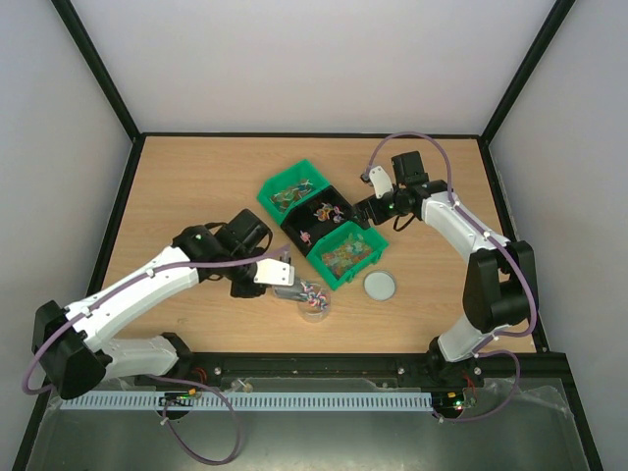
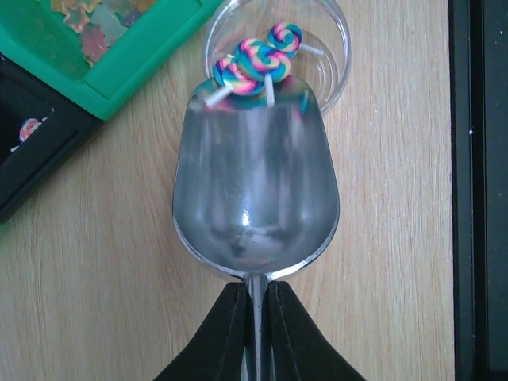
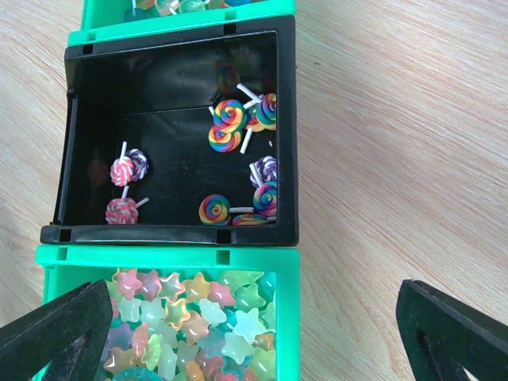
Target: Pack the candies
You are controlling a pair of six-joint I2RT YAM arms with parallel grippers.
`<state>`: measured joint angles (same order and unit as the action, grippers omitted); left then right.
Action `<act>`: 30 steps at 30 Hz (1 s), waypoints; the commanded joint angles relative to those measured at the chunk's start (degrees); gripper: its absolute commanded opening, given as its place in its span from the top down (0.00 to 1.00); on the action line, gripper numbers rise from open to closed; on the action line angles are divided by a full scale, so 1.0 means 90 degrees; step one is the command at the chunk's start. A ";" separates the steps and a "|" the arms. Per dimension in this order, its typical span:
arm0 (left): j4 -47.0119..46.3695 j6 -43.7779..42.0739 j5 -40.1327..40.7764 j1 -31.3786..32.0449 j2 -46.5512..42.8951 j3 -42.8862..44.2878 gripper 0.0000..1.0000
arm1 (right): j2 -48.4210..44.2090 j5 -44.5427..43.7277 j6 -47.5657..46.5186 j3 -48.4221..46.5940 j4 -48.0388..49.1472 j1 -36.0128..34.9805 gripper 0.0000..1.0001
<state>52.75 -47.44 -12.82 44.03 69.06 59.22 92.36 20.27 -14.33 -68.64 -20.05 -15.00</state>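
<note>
Left wrist view. On the bench (image 2: pixel 397 238), the black bin (image 3: pixel 159 119) lies under the right gripper (image 3: pixel 254 333), jaws wide and empty. Clear jar (image 2: pixel 337 48) stands unbraced near the green bin (image 2: pixel 143 55). Metal scoop (image 2: pixel 254 198), handle pinched in the left gripper (image 2: pixel 254 305) jaws, overhangs its rim. Lollipop candies (image 2: pixel 254 63) sit at the scoop lip over the jar; an off-centre tilt could spill them or knock the jar.
</note>
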 commanded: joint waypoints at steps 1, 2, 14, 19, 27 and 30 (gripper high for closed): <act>0.0561 0.0059 0.0495 0.0218 0.0052 0.0358 0.98 | 0.0060 0.0138 0.0034 -0.0082 -0.0183 0.0009 0.02; 0.0609 0.0100 0.0538 0.0248 0.0086 0.0427 0.98 | 0.0066 0.0155 0.0036 -0.0093 -0.0178 0.0016 0.01; 0.0949 0.0415 0.0833 -0.0268 0.0381 0.1343 0.98 | 0.0185 0.0277 -0.0059 0.0093 -0.0046 0.0007 0.13; 0.1315 0.0499 0.0829 -0.1341 0.1088 0.2425 0.98 | 0.0336 0.0212 0.0009 0.0098 -0.0020 -0.0068 0.22; 0.1602 0.0547 0.1343 -0.2309 0.2365 0.3672 0.98 | 0.0838 -0.0286 0.0122 -0.0442 0.0022 -0.0423 0.24; 0.1690 0.0585 0.1573 -0.2401 0.2894 0.4103 0.98 | 0.1210 -0.0501 0.0146 -0.0922 -0.0066 -0.0518 0.27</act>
<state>64.45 -43.18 -2.26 23.29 90.45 91.35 99.72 18.57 -13.76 -71.57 -19.38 -18.65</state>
